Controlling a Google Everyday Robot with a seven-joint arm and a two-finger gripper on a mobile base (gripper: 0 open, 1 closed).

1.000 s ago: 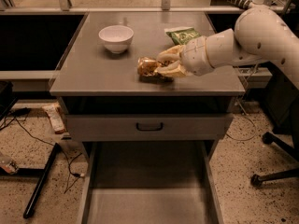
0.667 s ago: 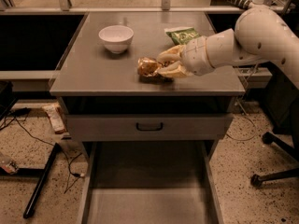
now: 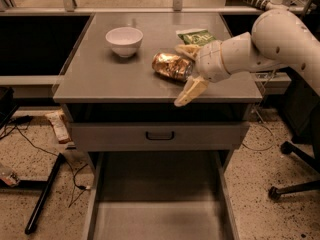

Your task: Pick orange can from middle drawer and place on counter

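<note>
The orange can (image 3: 170,65) lies on its side on the counter (image 3: 110,76), right of the middle. My gripper (image 3: 178,76) is open just to the right of the can. One finger (image 3: 187,50) is behind the can's right end and the other finger (image 3: 190,91) points down toward the counter's front edge. The can rests free between them. The middle drawer (image 3: 160,194) stands pulled out below, and its floor is bare.
A white bowl (image 3: 124,40) stands at the back left of the counter. A green chip bag (image 3: 196,35) lies behind my gripper. A shut drawer front with a black handle (image 3: 160,134) is under the counter. Cables (image 3: 30,144) lie on the floor at left, and a chair base (image 3: 295,186) at right.
My gripper has opened: the fingers that were shut around the orange can have spread apart. The can now lies on the counter.
</note>
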